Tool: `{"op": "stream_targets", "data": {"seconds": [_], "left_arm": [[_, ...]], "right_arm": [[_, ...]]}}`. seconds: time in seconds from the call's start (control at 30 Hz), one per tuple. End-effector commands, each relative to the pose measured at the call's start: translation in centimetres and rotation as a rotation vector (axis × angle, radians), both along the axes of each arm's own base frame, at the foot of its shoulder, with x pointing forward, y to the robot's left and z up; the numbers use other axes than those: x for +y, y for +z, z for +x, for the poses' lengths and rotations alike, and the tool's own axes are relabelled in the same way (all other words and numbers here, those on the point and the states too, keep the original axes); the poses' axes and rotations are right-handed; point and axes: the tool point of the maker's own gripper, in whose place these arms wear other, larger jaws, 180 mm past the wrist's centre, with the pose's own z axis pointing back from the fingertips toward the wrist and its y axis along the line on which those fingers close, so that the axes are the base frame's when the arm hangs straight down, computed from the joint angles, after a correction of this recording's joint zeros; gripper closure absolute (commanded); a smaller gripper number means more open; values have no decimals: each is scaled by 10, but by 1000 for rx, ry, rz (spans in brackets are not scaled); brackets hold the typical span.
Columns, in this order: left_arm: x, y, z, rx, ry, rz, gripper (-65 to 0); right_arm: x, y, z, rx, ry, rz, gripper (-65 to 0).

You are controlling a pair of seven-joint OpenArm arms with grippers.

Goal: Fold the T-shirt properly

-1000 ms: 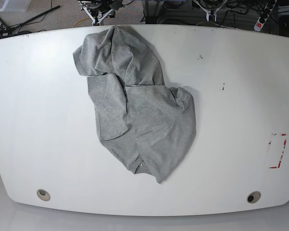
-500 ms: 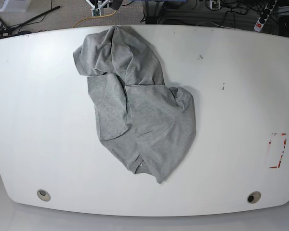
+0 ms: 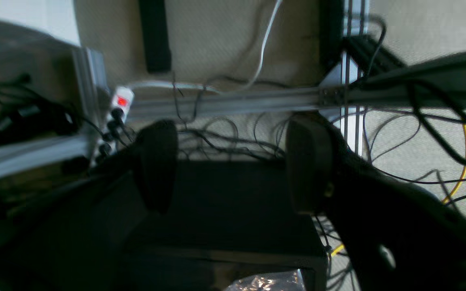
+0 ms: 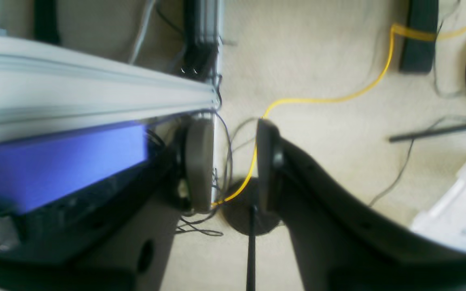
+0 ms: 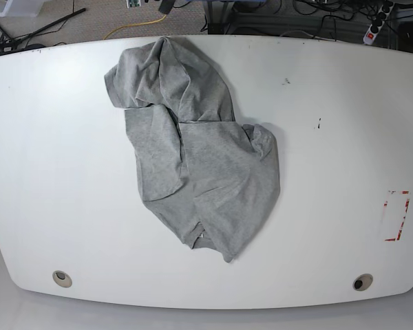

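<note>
Both arms are held off the bench, over floor cables; left gripper jaws wide, right gripper jaws narrow, both empty; T-shirt lies crumpled.

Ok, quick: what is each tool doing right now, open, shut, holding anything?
Left tool: open, holding nothing, away from the table.
Right tool: open with a narrower gap, holding nothing, over the floor.

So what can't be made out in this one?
- T-shirt, base view: it lies in crumpled folds, and neckline and sleeves can't be told apart.
- Both arms: out of the base view.
- Left hand, right hand: seen only in the blurred wrist views, above floor and cables; neither view shows the table.
</note>
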Motion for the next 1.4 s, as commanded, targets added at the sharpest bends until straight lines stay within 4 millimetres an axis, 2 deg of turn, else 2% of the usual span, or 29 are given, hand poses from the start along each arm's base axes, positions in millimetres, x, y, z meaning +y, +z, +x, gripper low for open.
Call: {"op": "stream_targets", "data": {"seconds": [0.0,0.23,0.4,0.7,0.97,1.07,1.17,1.3,1.37], "left_arm": [[4,23,-2,-46,-30,18,-389],[-1,68,10,-143,-84,32,-389],[-6,98,19,-206,-99,29,-389],[9,161,42,-350,5,-25,-389],[7,223,72,-498,77,-105,-389],[7,245,84,-554,81,-105,-389],[5,255,93,-588,76,-108,-389],[1,258,96,-601,73,-118,-389],[0,261,100,-622,89,-119,-390]], "right_arm": [[-4,23,-7,-33,5,-15,-165],[-11,65,-6,-107,-113,19,-165],[-19,93,-6,-146,-127,24,-165],[-27,148,11,-245,-169,64,-165],[-31,190,45,-368,-187,123,-165],[-45,198,56,-407,-190,108,-165],[-51,209,85,-495,-181,110,-165],[-55,216,112,-565,-124,108,-165],[-56,222,133,-619,-87,108,-165]]}}
